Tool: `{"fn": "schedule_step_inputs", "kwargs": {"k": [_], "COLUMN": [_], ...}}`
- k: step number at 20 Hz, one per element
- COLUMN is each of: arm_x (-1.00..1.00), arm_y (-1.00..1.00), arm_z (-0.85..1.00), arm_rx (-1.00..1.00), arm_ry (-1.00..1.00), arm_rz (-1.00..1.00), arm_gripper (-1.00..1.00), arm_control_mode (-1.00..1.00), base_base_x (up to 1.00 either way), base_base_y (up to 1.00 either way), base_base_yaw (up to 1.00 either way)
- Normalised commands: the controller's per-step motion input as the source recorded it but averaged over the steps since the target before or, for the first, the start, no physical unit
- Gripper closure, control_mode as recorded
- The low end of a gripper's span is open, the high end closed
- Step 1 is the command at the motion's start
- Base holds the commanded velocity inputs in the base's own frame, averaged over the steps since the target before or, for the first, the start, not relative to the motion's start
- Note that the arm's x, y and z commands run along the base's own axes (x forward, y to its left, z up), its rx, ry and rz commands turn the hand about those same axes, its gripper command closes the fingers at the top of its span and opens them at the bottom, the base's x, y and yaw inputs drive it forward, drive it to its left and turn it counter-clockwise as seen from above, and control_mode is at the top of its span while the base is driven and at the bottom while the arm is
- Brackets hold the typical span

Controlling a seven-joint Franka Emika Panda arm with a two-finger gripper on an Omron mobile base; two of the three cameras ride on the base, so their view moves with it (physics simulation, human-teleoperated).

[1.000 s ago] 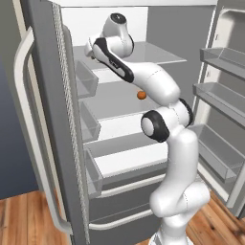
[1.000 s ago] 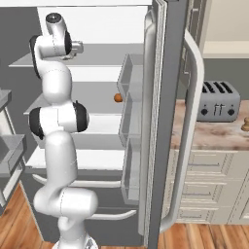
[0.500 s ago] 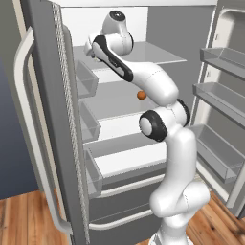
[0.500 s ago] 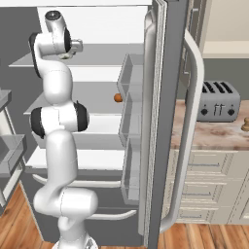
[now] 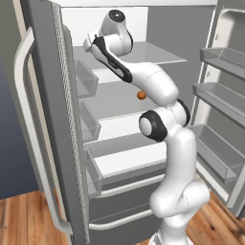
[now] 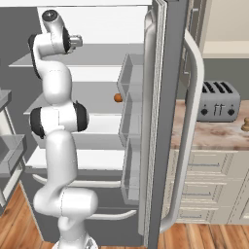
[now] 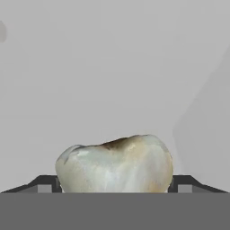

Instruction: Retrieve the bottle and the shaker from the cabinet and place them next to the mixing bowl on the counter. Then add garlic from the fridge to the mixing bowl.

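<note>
1. My hand (image 7: 115, 191) is up at the top shelf inside the fridge (image 5: 50, 110), and the garlic (image 7: 115, 165) sits squarely between my two fingertips (image 7: 45, 183).
2. A second ago my fingers stood wider; they have drawn in against the bulb's flanks and now look clamped on it, touching on both sides.
3. My hand has also risen and tilted over that second, so the change is not all in the fingers: I judge the grasp to be already made and the lift begun.
4. The garlic is held up off the grey shelf.
5. Next I must back out between the open doors and carry it to the bowl on the surface (image 6: 214, 133) beside the toaster (image 6: 218, 100).
6. The bulb is round and ridged, so it could roll if my grip is shallow.
</note>
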Motion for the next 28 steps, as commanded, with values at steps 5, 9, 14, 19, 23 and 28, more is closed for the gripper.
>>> {"fn": "schedule_step_inputs", "kwargs": {"k": [5, 9, 14, 19, 23, 28], "arm_x": [-0.04, -0.26, -0.48, -0.72, -0.89, -0.91], "arm_y": [-0.11, -0.46, -0.54, -0.32, -0.13, -0.04], "arm_z": [-0.01, -0.09, 0.00, 0.00, 0.21, 0.60], "arm_rx": [0.07, 0.05, 0.06, 0.03, 0.03, 0.03], "arm_ry": [-0.18, -0.11, -0.19, -0.21, -0.09, -0.01], "arm_rz": [0.00, 0.00, 0.00, 0.00, 0.00, -0.01], "arm_gripper": [1.00, 1.00, 1.00, 1.00, 1.00, 1.00], "arm_control_mode": [-1.00, -1.00, -1.00, -1.00, -1.00, -1.00], "base_base_x": [0.00, 0.00, 0.00, 0.00, 0.00, 0.00], "base_base_y": [0.00, 0.00, 0.00, 0.00, 0.00, 0.00], "base_base_yaw": [0.00, 0.00, 0.00, 0.00, 0.00, 0.00]}}
